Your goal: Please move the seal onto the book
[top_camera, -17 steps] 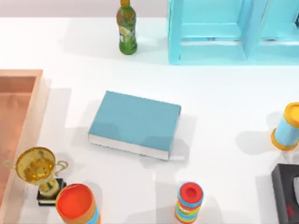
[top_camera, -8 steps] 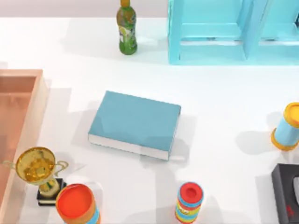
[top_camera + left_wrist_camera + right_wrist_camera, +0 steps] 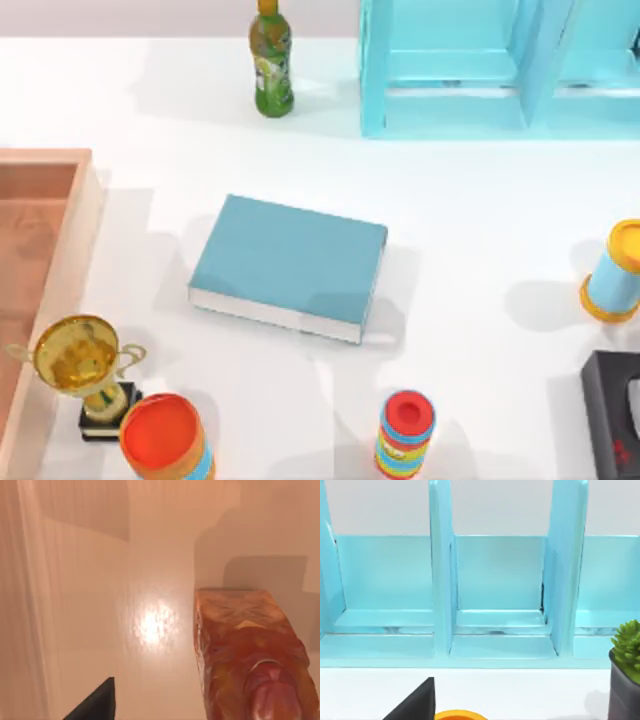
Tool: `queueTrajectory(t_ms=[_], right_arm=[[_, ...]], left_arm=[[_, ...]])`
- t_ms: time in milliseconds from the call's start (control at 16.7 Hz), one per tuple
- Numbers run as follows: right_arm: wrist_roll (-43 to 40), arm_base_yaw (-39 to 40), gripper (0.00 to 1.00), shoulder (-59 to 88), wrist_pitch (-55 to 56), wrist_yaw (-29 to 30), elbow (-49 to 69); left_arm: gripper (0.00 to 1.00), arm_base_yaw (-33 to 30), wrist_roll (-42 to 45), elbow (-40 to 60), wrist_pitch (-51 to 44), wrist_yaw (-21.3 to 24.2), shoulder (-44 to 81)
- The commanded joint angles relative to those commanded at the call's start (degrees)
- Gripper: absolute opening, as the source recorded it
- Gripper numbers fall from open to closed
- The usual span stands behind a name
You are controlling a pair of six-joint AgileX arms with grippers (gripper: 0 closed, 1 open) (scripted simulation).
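Note:
The book (image 3: 288, 265), a thick light teal hardcover with white page edges, lies flat in the middle of the table. The seal (image 3: 247, 652), a marbled brownish-orange block with a rounded red top, stands close below my left wrist camera on a smooth peach-brown floor that matches the inside of the wooden tray (image 3: 78, 225) at the table's left edge. A dark piece of my left gripper (image 3: 95, 705) shows beside the seal, apart from it. My right gripper (image 3: 415, 704) hovers before the light blue shelf unit (image 3: 495, 595), a dark piece of it showing.
A green bottle (image 3: 271, 65) and the shelf unit (image 3: 470, 75) stand at the back. Along the front are a gold trophy (image 3: 82, 368), an orange-lidded can (image 3: 165, 438) and a striped cylinder (image 3: 405, 433). At the right are a yellow-capped cylinder (image 3: 614, 272) and a black box (image 3: 608, 412).
Shadows over the tray and the table's left side have shifted and lightened. The book and the other objects have not moved.

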Motion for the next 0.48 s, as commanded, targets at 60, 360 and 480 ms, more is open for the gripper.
queueTrajectory(t_ms=[60,360,480], right_arm=[[0.00,0.00,1.00,0.00,0.00,0.00,0.00],[0.00,0.00,1.00,0.00,0.00,0.00,0.00],[0.00,0.00,1.00,0.00,0.00,0.00,0.00]], left_arm=[[1.00,0.04,0.06,-1.94,3.15,0.00,0.80],[1.00,0.19,0.24,-8.25,11.59,0.02,3.50],[1.00,0.19,0.24,-8.27,11.61,0.02,3.51]])
